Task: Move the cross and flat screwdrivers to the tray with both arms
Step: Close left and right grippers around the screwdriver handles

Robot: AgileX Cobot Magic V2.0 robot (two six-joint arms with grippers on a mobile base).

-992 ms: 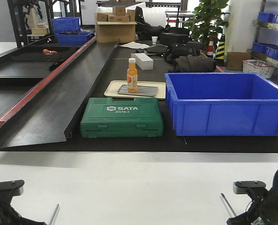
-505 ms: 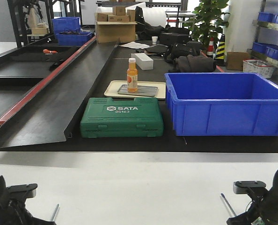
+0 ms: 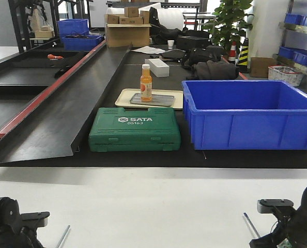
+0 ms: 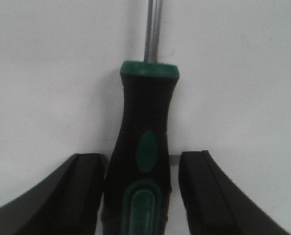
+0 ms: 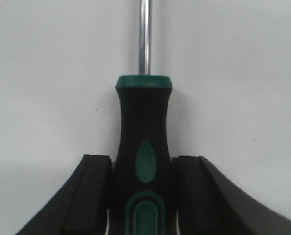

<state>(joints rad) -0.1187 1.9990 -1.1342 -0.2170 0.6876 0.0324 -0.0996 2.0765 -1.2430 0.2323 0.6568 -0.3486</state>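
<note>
Grey tray (image 3: 163,100) w/ orange bottle (image 3: 146,82)

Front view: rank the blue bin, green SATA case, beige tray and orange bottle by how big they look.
1. blue bin
2. green SATA case
3. beige tray, which sits farther back, so its true size is unsure
4. orange bottle
</note>
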